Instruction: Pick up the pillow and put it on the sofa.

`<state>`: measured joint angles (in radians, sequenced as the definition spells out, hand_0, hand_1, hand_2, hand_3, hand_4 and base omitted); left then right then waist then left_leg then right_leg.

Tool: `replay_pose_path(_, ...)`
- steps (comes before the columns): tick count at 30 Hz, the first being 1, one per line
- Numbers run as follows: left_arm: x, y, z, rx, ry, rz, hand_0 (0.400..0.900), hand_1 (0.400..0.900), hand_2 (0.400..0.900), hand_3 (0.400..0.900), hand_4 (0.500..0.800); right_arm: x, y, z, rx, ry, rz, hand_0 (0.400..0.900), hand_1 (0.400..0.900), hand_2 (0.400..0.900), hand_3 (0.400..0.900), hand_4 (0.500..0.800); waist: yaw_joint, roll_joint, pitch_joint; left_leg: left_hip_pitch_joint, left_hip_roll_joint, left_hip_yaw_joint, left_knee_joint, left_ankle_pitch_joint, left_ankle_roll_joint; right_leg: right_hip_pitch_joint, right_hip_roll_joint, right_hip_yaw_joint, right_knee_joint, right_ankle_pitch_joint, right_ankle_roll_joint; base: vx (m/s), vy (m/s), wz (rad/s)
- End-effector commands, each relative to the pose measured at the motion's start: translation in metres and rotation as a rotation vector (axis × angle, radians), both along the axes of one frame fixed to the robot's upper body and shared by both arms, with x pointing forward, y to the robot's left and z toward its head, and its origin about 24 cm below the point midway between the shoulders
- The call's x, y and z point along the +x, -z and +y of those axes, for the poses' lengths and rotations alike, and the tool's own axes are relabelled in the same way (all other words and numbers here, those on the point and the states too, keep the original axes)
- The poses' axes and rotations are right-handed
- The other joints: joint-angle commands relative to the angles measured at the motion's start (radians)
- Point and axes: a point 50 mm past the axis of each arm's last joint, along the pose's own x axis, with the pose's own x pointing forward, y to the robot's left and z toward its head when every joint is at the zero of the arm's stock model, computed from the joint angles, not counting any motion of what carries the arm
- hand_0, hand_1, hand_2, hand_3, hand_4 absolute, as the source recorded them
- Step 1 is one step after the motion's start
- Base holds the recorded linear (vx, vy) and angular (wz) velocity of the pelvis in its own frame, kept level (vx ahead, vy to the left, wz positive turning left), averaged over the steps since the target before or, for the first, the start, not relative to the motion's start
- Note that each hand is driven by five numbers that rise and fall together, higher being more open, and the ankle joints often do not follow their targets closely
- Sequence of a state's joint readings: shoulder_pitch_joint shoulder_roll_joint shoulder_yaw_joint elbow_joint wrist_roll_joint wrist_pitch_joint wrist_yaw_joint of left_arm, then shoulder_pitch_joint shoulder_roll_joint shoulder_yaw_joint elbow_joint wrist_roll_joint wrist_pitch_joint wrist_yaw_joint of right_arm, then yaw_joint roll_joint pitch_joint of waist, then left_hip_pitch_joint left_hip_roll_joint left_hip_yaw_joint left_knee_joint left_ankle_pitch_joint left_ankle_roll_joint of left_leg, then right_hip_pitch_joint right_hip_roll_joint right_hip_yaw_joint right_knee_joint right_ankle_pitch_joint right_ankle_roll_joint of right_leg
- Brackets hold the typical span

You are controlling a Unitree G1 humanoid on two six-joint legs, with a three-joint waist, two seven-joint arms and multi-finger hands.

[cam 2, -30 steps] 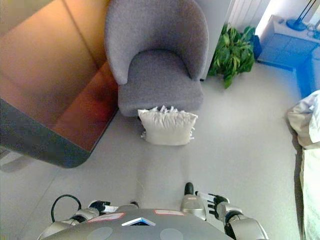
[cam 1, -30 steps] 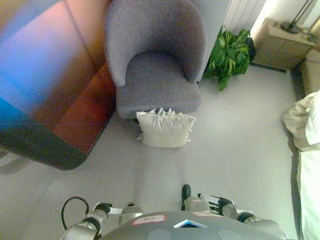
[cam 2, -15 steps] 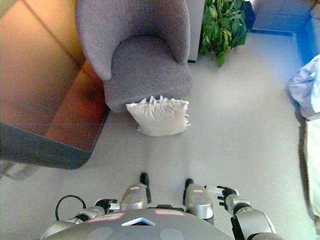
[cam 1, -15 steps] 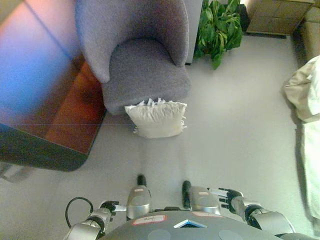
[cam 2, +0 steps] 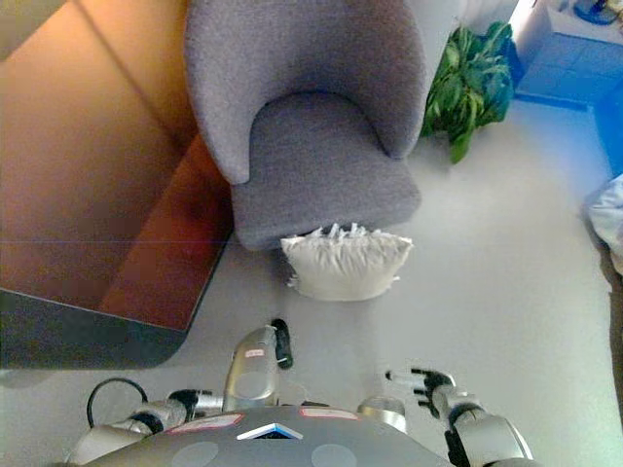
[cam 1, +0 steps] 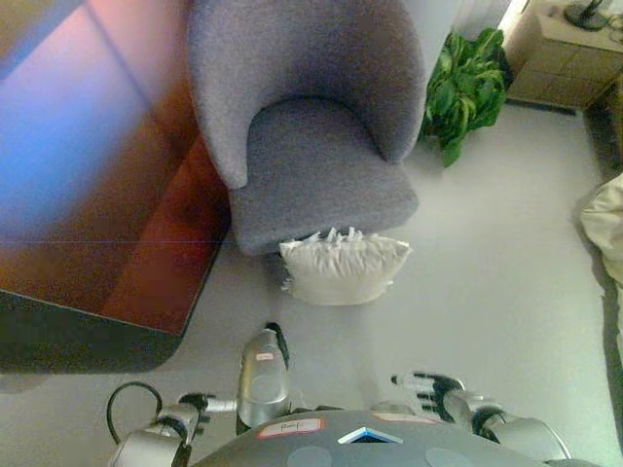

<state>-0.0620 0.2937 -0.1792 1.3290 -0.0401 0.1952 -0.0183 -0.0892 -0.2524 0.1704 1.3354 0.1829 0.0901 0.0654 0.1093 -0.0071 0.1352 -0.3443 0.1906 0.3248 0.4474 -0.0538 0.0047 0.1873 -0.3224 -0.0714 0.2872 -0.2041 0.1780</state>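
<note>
Right hand (cam 1: 433, 387) of mine hovers low, fingers spread and holding nothing, well short of the pillow (cam 1: 344, 269). Pillow stands on the floor (cam 1: 506, 243) against the grey sofa chair's (cam 1: 316, 136) front edge. Left hand (cam 2: 187, 400) shows in both eye views; fingers spread, holding nothing.
</note>
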Motion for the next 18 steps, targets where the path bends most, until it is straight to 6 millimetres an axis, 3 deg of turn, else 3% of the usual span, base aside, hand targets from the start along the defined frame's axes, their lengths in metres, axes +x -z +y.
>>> replay_pose_path(1, 0.0, -0.008, 0.023, 0.089, 0.033, 0.024, 0.9, 0.9, 0.9, 0.9, 0.8, 0.027, -0.014, -0.024, -0.136, -0.08, -0.116, 0.9, 0.9, 0.9, 0.9, 0.8, -0.018, 0.022, 0.008, 0.03, 0.001, -0.038, -0.314, 0.203, -0.043, -0.029, 0.077, -0.047, 0.116, 0.107, -0.017, 0.3, 0.117, 0.03)
replay_pose_path(3, 0.03, -0.016, 0.028, 0.116, 0.034, -0.053, 0.9, 0.9, 0.9, 0.9, 0.8, 0.053, -0.022, -0.019, -0.144, -0.148, -0.203, 0.9, 0.9, 0.9, 0.9, 0.8, -0.027, 0.024, 0.039, 0.056, -0.002, -0.039, -0.328, 0.188, -0.047, -0.157, 0.088, -0.1, 0.03, 0.077, -0.032, 0.02, -0.056, 0.04)
replay_pose_path(5, 0.046, -0.021, 0.029, 0.129, 0.032, -0.101, 0.9, 0.9, 0.9, 0.9, 0.8, 0.068, -0.028, -0.016, -0.163, -0.17, -0.258, 0.9, 0.9, 0.9, 0.9, 0.8, -0.037, 0.028, 0.067, 0.062, 0.001, -0.054, -0.331, 0.183, -0.053, -0.245, 0.085, -0.11, 0.007, 0.094, -0.035, -0.19, -0.197, 0.38)
replay_pose_path(6, 0.077, -0.03, 0.025, 0.145, 0.029, -0.198, 0.9, 0.9, 0.9, 0.9, 0.8, 0.1, -0.043, -0.013, -0.221, -0.214, -0.365, 0.9, 0.9, 0.9, 0.9, 0.8, -0.064, 0.016, 0.132, 0.065, -0.003, -0.083, -0.322, 0.149, -0.061, -0.434, 0.031, -0.096, -0.062, 0.261, -0.019, -0.25, -0.369, 0.84)
replay_pose_path(8, 0.093, -0.035, 0.02, 0.147, 0.039, -0.242, 0.9, 0.9, 0.9, 0.9, 0.8, 0.114, -0.05, -0.012, -0.246, -0.217, -0.403, 0.9, 0.9, 0.9, 0.9, 0.8, -0.088, -0.002, 0.16, 0.06, -0.012, -0.099, -0.321, 0.113, -0.066, -0.519, -0.015, -0.055, -0.161, 0.391, 0.006, -0.01, -0.395, 1.0)
replay_pose_path(11, 0.087, -0.03, 0.016, 0.127, 0.029, -0.234, 0.9, 0.9, 0.9, 0.9, 0.8, 0.118, -0.054, -0.015, -0.28, -0.223, -0.409, 0.9, 0.9, 0.9, 0.9, 0.8, -0.11, -0.008, 0.17, 0.083, -0.011, -0.134, -0.29, 0.036, -0.077, -0.557, -0.068, -0.05, -0.243, 0.455, 0.025, 0.3, -0.235, 0.8)
replay_pose_path(14, 0.067, -0.023, 0.015, 0.118, -0.006, -0.203, 0.9, 0.9, 0.9, 0.9, 0.8, 0.117, -0.053, -0.016, -0.276, -0.244, -0.387, 0.9, 0.9, 0.9, 0.9, 0.8, -0.107, -0.023, 0.166, 0.076, 0.006, -0.19, -0.192, -0.011, -0.08, -0.524, -0.061, -0.031, -0.222, 0.415, 0.023, 0.37, -0.227, 0.5)
replay_pose_path(18, 0.068, -0.023, 0.015, 0.111, 0.023, -0.192, 0.9, 0.9, 0.9, 0.9, 0.8, 0.143, -0.069, -0.015, -0.295, -0.255, -0.464, 0.9, 0.9, 0.9, 0.9, 0.8, -0.076, -0.022, 0.187, 0.053, 0.027, -0.231, -0.191, 0.01, -0.099, -0.491, -0.067, -0.054, -0.2, 0.408, 0.033, 0.15, -0.187, 0.26)
